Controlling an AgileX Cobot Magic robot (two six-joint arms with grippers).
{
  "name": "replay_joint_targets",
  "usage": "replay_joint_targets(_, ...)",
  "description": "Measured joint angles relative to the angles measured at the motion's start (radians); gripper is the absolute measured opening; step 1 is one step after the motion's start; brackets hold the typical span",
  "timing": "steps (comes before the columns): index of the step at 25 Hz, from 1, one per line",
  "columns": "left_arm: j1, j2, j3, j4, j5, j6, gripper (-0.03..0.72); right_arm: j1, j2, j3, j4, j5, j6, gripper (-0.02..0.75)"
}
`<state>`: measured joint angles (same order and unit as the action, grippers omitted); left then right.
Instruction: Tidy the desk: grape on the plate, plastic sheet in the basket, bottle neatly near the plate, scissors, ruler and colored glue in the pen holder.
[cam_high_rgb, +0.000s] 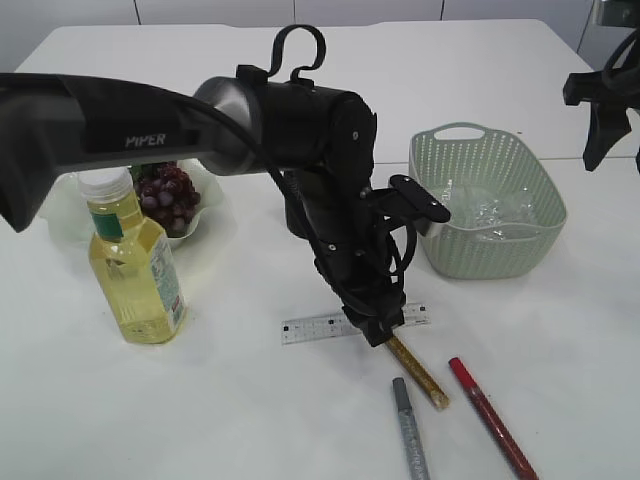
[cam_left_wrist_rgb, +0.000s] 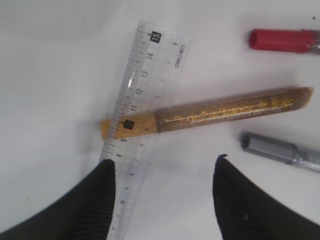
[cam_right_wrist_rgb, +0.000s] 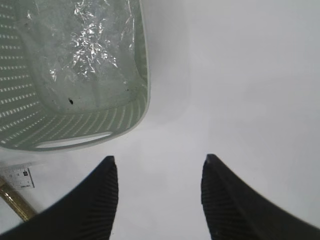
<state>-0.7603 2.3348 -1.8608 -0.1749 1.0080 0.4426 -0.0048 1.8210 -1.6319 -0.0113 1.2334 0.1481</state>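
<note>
Arm bulk hides half your clear plastic ruler (cam_high_rgb: 320, 326) from outside; left gripper (cam_left_wrist_rgb: 165, 172) gapes wide, empty, right gripper (cam_right_wrist_rgb: 157, 172) likewise. Crumpled plastic sheet (cam_high_rgb: 490, 212) fills the green basket (cam_high_rgb: 430, 230).

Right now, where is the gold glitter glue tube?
The gold glitter glue tube lies on the table at front centre, its cap end across the clear ruler, under the open left gripper, between the red pen and grey pen.

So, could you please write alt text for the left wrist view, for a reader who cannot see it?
An open left gripper hovers over a gold glitter glue tube lying across a clear ruler on a white table. A red tube and a silver tube lie at the right edge.
</note>
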Motion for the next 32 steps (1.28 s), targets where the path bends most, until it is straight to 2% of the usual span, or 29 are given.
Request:
replay_joint_targets(11, 0.005, 0.035, -0.02, 0.08, 0.012, 0.013, 0.454, 0.0, 0.0, 0.0, 0.0, 0.0, 0.0, 0.398)
replay_joint_targets(32, 0.025, 0.069, -0.02, 0.046, 0.012, 0.04, 0.437, 0.0, 0.0, 0.0, 0.0, 0.0, -0.002, 0.398)
